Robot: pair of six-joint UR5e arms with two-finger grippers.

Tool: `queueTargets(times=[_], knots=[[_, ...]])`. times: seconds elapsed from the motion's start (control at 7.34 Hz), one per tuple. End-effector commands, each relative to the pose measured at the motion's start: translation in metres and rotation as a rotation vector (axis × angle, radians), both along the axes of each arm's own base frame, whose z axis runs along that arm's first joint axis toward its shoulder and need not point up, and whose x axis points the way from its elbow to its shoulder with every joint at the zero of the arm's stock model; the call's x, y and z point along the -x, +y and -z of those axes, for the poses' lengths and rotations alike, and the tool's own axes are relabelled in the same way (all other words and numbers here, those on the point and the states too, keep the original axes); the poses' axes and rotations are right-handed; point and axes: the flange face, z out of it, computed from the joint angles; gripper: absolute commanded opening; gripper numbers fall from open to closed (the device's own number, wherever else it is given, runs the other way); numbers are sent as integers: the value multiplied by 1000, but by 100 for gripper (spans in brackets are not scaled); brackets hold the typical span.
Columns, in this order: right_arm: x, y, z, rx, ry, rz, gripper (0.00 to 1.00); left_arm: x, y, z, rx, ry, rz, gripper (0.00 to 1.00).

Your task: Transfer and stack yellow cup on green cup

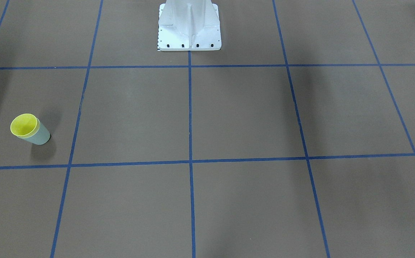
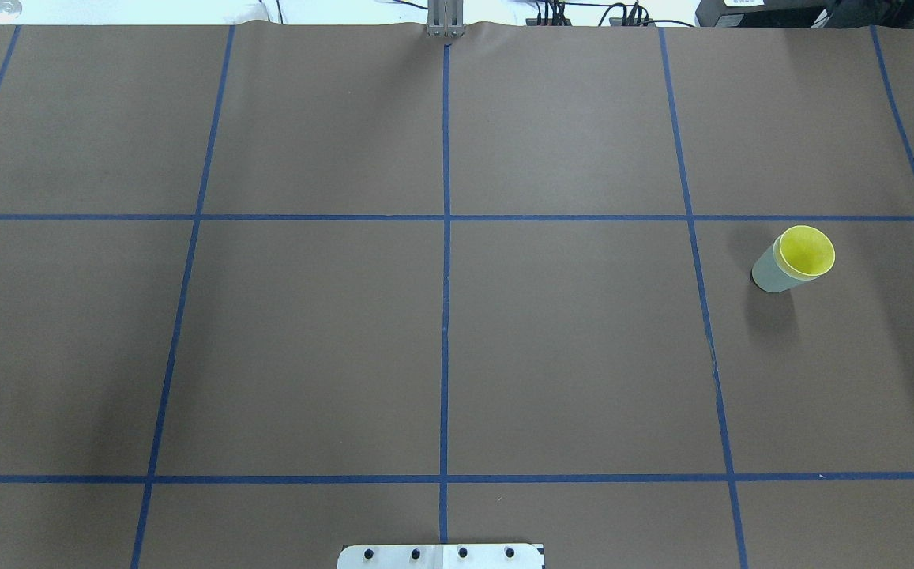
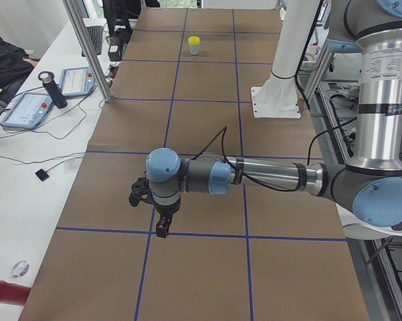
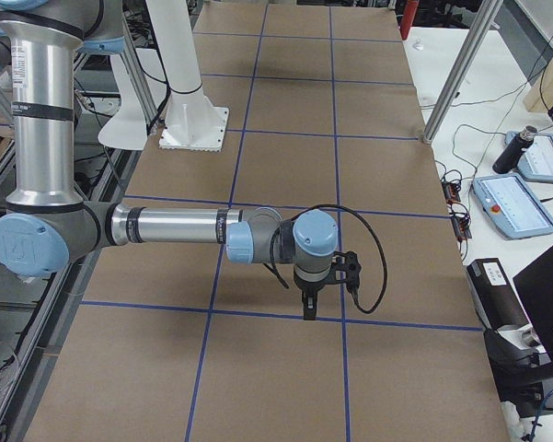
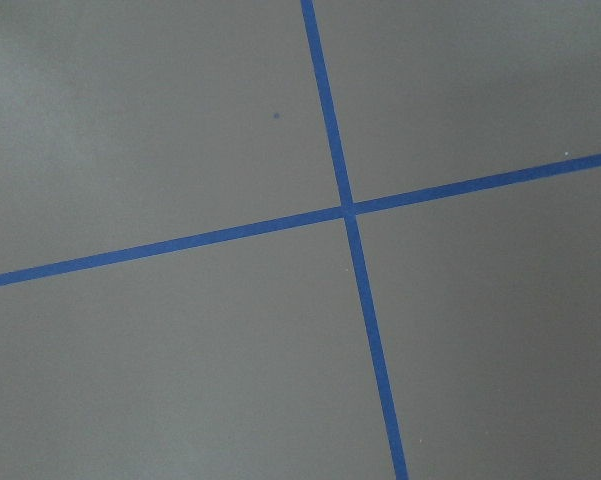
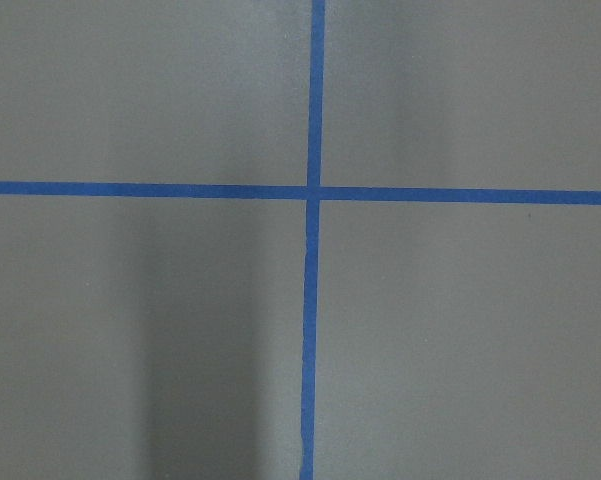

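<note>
Operator: Gripper status, both arms?

Technician: Left gripper (image 3: 154, 212) and right gripper (image 4: 324, 285) appear only in the side views, each hanging over bare tabletop (image 2: 306, 348) with nothing visibly carried. Whether the jaws stand wide or narrow cannot be determined from these views. Each wrist camera shows only brown paper and a blue tape cross (image 5: 347, 209).

Operator: Location of the cups?

Technician: Well apart from both grippers. The yellow cup (image 2: 806, 251) sits nested inside the green cup (image 2: 771, 273), far beyond the left gripper toward the opposite end of the tabletop, and also clear of the right gripper.

Operator: Orientation?

Technician: The pair stands upright on the green cup's base. Long axis is vertical, open mouth upward, yellow rim just above the green rim.

Operator: Assessment?

Technician: Stacking appears complete. The arms are judged parked clear so the stack stands undisturbed.
</note>
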Motion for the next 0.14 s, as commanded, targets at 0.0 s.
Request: queueTargets(times=[0.0], knots=[[0,0,-1,0,0,2,99,-1,13,-10,11,3,-2,100]])
